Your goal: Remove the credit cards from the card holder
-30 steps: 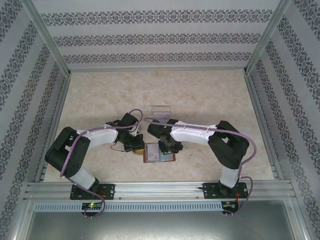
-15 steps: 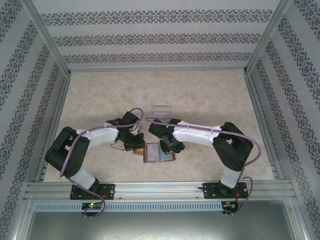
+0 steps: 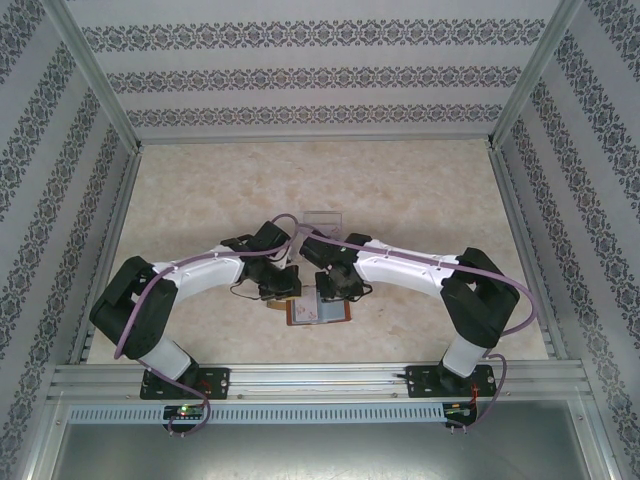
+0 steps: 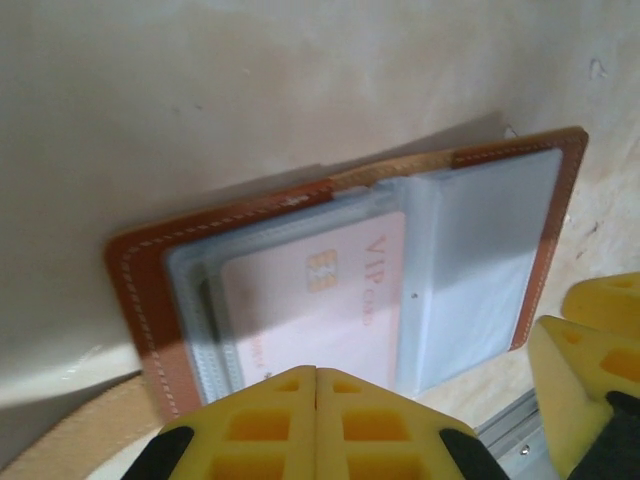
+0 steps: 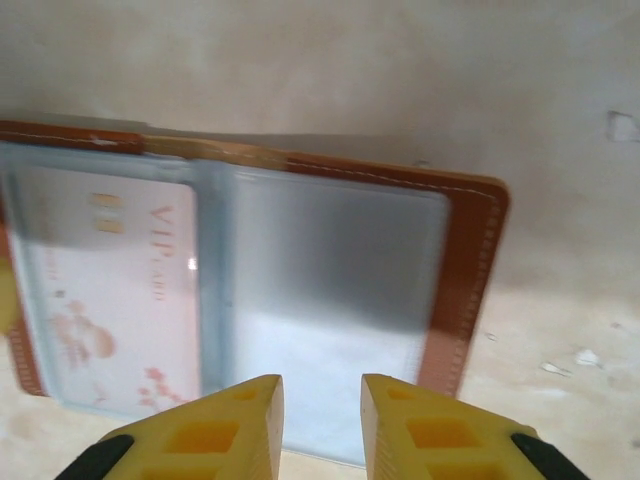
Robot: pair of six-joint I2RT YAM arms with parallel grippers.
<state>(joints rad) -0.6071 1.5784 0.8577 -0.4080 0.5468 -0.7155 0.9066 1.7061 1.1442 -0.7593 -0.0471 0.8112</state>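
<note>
Card holder (image 3: 318, 310) is lying open on the desk (image 3: 420, 200), a pink VIP card (image 4: 320, 300) showing in one pocket. Left jaws, shut and empty, are apparently pinning its near edge. Right jaws, slightly parted and empty, are hovering beside them. Advisable: hold the leather down and slide the card along its pocket.

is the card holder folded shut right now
No, the card holder lies spread open, both inner pockets facing up and a pale pink VIP credit card showing in one of them.

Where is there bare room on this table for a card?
The table is bare between the clear box and the back wall, and between the right arm and the right wall. It's crowded around the wallet, where the left arm meets the right.
</note>
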